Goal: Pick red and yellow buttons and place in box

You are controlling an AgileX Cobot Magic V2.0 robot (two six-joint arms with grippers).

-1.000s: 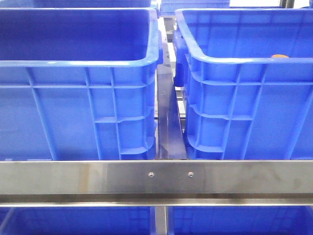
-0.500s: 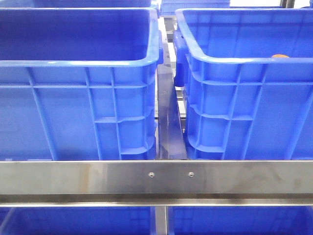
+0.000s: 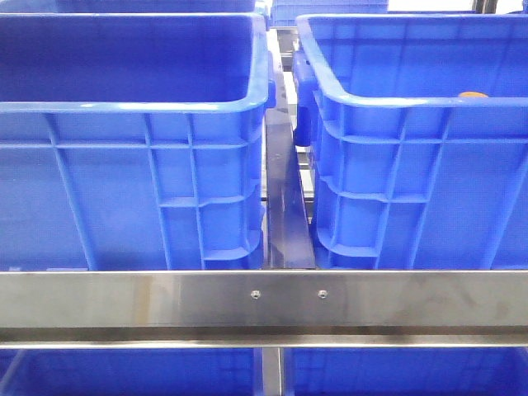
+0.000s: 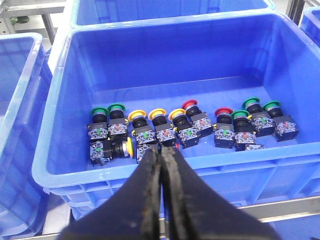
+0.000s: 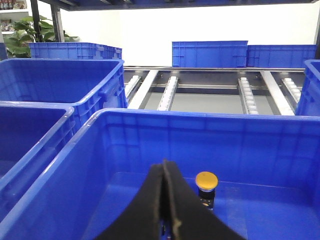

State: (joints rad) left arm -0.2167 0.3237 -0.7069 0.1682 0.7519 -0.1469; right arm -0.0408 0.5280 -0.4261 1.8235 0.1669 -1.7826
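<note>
1. While hanging above the stocked crate (image 4: pixel 175 65), carrying nothing: recording left gripper (image 4: pixel 161 151) with fingers pressed together, no gap showing, tips poised over the near end of the button row without visible contact.
2. Locating yellow buttons (image 4: pixel 156 113) in a short run on the crate floor just beyond those tips, caps up and leaning slightly; noting one more yellow one (image 4: pixel 129 147) lying on its side beside the tips, long axis running along the row.
3. Locating red buttons (image 4: pixel 190 104) a little further along the same row, with green buttons (image 4: pixel 251 102) flanking both ends and needing to be left alone.
4. Recording right gripper (image 5: pixel 163 167) likewise fully closed and empty, hovering inside the box (image 5: pixel 250 145); seeing a lone button (image 5: pixel 206 179) standing upright on the floor just beside its tips, its cap also peeking over the box wall in the front view.
5. Judging the left arm as the nearer to the stock: needing to part its fingers first, then dropping onto a yellow cap straight ahead, jaws straddling the upright body.
</note>
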